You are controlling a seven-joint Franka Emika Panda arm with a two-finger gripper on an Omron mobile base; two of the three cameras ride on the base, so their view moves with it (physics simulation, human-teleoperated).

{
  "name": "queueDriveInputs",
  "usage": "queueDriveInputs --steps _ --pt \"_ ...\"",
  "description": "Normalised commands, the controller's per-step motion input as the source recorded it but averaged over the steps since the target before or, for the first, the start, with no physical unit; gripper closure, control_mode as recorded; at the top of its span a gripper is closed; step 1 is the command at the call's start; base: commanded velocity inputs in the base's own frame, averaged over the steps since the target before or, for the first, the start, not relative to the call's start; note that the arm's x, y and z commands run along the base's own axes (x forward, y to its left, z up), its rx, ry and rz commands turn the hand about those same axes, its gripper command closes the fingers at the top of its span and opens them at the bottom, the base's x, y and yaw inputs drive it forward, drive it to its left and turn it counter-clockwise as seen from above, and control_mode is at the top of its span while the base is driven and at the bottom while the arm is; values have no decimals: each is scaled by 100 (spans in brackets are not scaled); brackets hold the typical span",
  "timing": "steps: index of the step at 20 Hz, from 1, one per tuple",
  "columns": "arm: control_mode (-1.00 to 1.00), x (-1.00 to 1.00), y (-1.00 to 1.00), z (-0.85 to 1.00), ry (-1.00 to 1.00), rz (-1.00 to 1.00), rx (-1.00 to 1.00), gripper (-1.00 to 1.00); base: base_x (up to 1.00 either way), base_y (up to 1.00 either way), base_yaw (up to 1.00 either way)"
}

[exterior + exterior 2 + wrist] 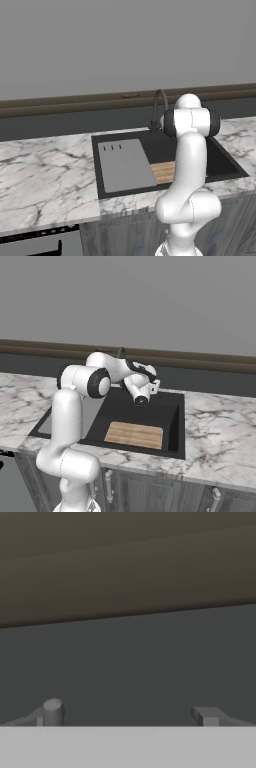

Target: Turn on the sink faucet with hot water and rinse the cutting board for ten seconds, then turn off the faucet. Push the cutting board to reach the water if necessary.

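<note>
The sink faucet [154, 110] rises dark and arched at the back rim of the black sink [227, 162], and its arch top [121, 352] pokes up behind my arm. The cutting board [134, 435] lies flat on the basin floor at the front; in the left base view my arm covers part of the cutting board [163, 172]. My gripper [149, 382] hovers over the back of the basin close to the faucet and faces the dark backsplash. In the hand view the gripper [130, 714] is open, with a grey round thing at the inside of its left fingertip. The water is out of view.
A flat grey slab [125, 165] with three slots lies in the left half of the basin. White veined marble counter [45, 175] runs on both sides of the sink. A dark backsplash [130, 662] with a brown ledge [75, 102] runs behind.
</note>
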Motion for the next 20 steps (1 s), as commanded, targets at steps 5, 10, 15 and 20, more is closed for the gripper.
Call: queueDriveInputs --steps 5,10,15,20 --pt "-100 0 -5 0 0 0 0 -100 0 0 0" --pt "-100 0 -17 0 0 0 0 -100 0 0 0" --pt "-100 0 -15 0 0 0 0 -100 0 0 0" --pt "-100 0 -29 0 0 0 0 -100 0 0 0"
